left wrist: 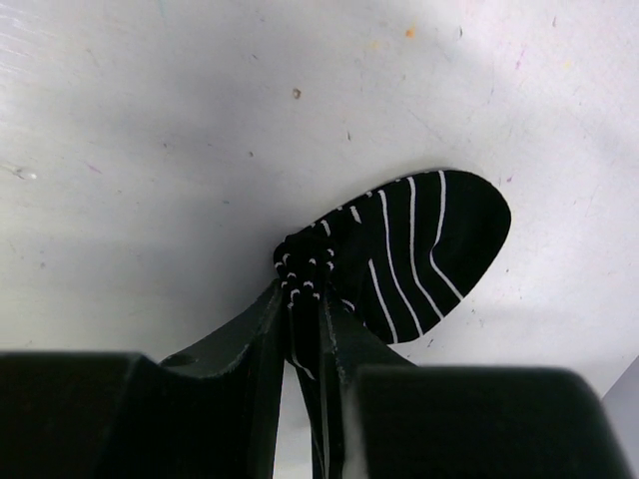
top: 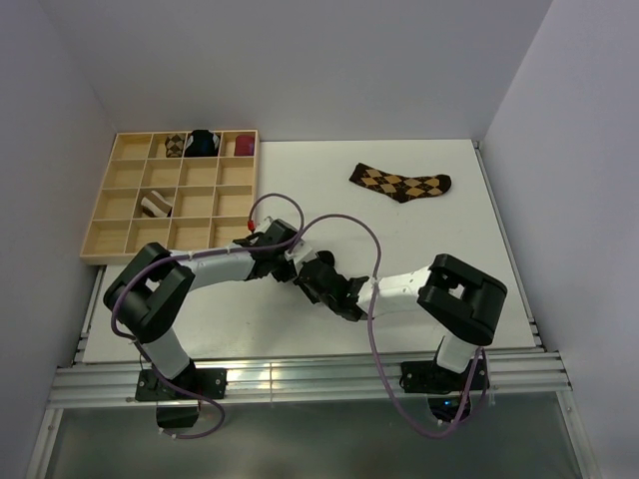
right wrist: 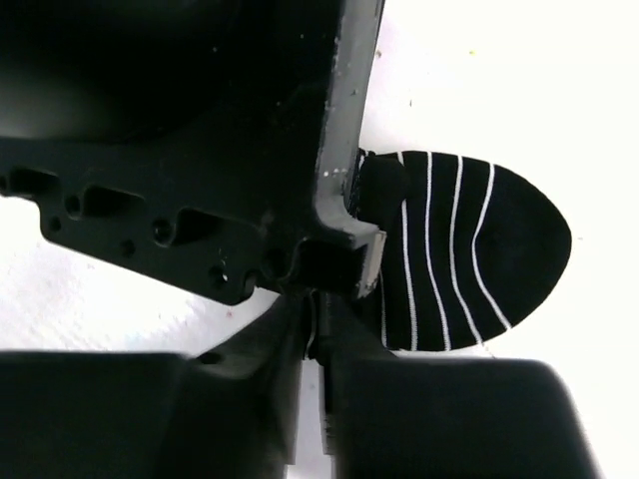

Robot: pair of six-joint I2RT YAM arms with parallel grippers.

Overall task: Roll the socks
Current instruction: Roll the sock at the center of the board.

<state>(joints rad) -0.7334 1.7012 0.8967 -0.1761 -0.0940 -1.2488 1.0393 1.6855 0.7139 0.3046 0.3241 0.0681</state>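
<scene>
The short black sock with thin white stripes [left wrist: 429, 249] lies on the white table, its rounded toe end flat and its other end bunched. My left gripper [left wrist: 310, 299] is shut on the bunched end. My right gripper [right wrist: 324, 309] is shut on the same sock [right wrist: 469, 249] from the near side, with the left gripper's body right over it. In the top view the two grippers [top: 285, 254] [top: 318, 274] meet at the table's middle and hide this sock. The brown-and-tan argyle sock [top: 399, 183] lies flat at the far right. A brown-and-cream striped sock [top: 155, 206] sits rolled in the tray.
A wooden compartment tray [top: 120, 235] stands at the far left. Its back row holds an argyle bundle [top: 175, 146], a black-and-blue bundle [top: 205, 143] and a maroon bundle [top: 245, 146]. Purple cables [top: 344, 222] loop over both arms. Walls close in the table on three sides.
</scene>
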